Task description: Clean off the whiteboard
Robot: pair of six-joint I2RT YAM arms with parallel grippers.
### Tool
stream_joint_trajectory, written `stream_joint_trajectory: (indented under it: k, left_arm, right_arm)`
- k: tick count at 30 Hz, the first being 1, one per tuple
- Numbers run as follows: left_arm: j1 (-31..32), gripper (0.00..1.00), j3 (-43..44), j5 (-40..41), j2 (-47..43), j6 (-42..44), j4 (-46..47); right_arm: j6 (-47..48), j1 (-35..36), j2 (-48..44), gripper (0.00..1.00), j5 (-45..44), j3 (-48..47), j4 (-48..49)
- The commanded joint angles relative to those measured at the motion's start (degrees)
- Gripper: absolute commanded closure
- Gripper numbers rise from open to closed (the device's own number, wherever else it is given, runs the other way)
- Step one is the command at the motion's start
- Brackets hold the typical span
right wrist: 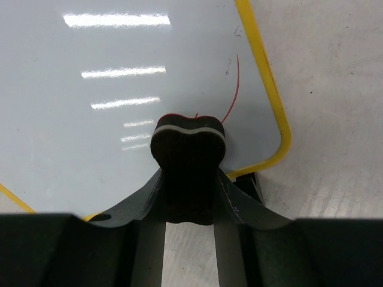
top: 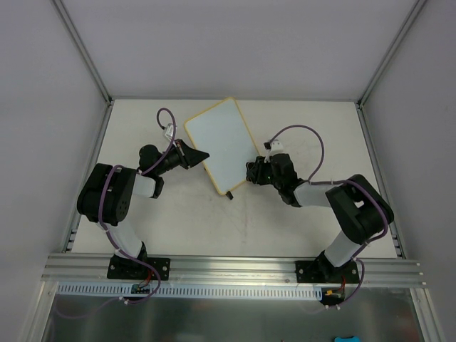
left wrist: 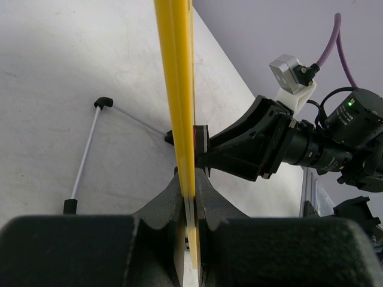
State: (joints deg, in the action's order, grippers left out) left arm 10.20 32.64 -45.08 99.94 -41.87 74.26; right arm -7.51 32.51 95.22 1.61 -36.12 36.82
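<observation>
The whiteboard [top: 221, 139] with a yellow rim stands tilted mid-table. My left gripper [top: 198, 155] is shut on its left edge; in the left wrist view the jaws [left wrist: 190, 179] clamp the rim [left wrist: 176, 89], seen edge-on. My right gripper [top: 251, 171] is at the board's near right corner, shut on a black eraser block [right wrist: 187, 155]. The eraser's front presses the white face [right wrist: 90, 149] near the rounded corner. A thin red marker line [right wrist: 235, 89] runs just above and right of the eraser. The rest of the visible face looks white but for a few small dark marks near the right rim.
The board's wire stand with black feet [left wrist: 84, 158] rests on the table [top: 299, 121] behind it. Grey walls and aluminium posts [top: 82, 50] close the back and sides. A metal rail [top: 235, 267] runs along the near edge by the arm bases.
</observation>
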Motion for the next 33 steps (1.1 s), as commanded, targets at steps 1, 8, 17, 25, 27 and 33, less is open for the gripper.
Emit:
stream_joint_trajectory:
  k: [1, 8, 17, 25, 27, 33]
  left_arm:
    - [0.9, 1.0, 0.0, -6.0, -2.0, 5.7, 12.7]
    - [0.8, 1.0, 0.1, -6.0, -1.9, 5.7, 12.7]
    - [0.8, 1.0, -0.1, -6.1, -2.4, 5.7, 12.5]
    - [0.9, 1.0, -0.1, -6.2, -2.4, 5.7, 12.4]
    - [0.8, 1.0, -0.1, -6.2, -2.4, 5.8, 12.4]
    - [0.9, 1.0, 0.0, -6.2, -2.3, 5.8, 12.4]
  right_arm:
    - [0.8, -2.5, 1.1, 1.0, -5.7, -1.1, -7.5]
    - [0.7, -2.4, -1.0, 1.0, -3.7, -5.8, -11.9]
    - [2.7, -1.9, 1.1, 1.0, -5.7, -16.2, -17.2]
    - [2.3, -5.4, 4.5, 1.0, -3.9, -20.5, -17.8]
    - [2.1, -6.5, 5.1, 1.0, -2.9, -20.7, -17.7]
    - [2.9, -8.0, 5.2, 1.0, -2.2, -20.2, -16.8]
